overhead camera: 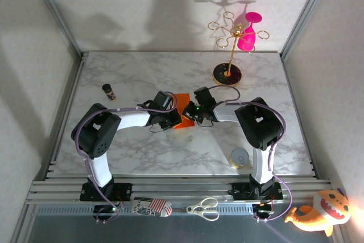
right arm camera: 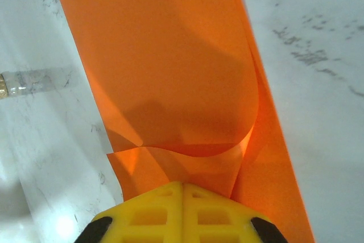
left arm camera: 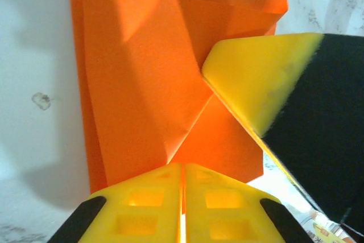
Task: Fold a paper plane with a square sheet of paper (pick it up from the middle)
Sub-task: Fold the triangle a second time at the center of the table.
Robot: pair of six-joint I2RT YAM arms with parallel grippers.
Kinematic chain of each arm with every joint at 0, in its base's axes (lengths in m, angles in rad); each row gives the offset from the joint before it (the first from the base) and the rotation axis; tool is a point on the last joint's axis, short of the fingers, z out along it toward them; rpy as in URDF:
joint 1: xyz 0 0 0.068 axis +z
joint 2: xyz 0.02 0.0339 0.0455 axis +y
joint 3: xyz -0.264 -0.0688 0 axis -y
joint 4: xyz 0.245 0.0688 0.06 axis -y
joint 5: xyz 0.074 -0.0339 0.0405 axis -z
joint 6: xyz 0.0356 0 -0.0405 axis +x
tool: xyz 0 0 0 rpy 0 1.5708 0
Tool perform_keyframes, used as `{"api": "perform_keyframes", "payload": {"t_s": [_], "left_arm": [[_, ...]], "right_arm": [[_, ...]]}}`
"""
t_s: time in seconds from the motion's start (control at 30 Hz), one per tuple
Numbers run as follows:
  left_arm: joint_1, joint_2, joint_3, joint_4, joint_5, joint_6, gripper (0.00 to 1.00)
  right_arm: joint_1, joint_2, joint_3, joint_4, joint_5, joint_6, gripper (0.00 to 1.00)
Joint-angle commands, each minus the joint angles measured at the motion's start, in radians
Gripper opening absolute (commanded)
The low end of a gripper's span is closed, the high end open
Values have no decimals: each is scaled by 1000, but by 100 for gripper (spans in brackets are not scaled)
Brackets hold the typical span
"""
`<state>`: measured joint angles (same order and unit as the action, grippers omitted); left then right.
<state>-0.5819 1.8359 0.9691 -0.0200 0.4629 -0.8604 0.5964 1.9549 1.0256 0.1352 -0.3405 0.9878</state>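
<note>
Curling upward, creased orange paper (right arm camera: 170, 55) rests on veined marble (right arm camera: 318, 55).

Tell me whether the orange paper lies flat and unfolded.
No, the orange paper shows creases and overlapping folded layers.

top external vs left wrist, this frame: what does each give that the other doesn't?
Top external adds the wider scene: both arms meeting at the paper, a gold stand holding a pink glass, a small bottle, scissors and a plush toy.
Left wrist adds close detail: diagonal creases and overlapped layers in the orange paper, and a yellow finger of the other arm over its right side.
Both share the orange paper, the right end effector and the left end effector, shut.
</note>
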Motion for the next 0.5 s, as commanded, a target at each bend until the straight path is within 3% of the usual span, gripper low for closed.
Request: {"api": "perform_keyframes", "payload": {"t_s": [0.0, 0.47], "left_arm": [[-3, 18, -17, -20, -31, 20, 9], [7, 20, -62, -13, -33, 24, 8]], "right_arm": [[-1, 39, -39, -148, 78, -1, 0], [-1, 39, -36, -155, 80, -6, 0]]}}
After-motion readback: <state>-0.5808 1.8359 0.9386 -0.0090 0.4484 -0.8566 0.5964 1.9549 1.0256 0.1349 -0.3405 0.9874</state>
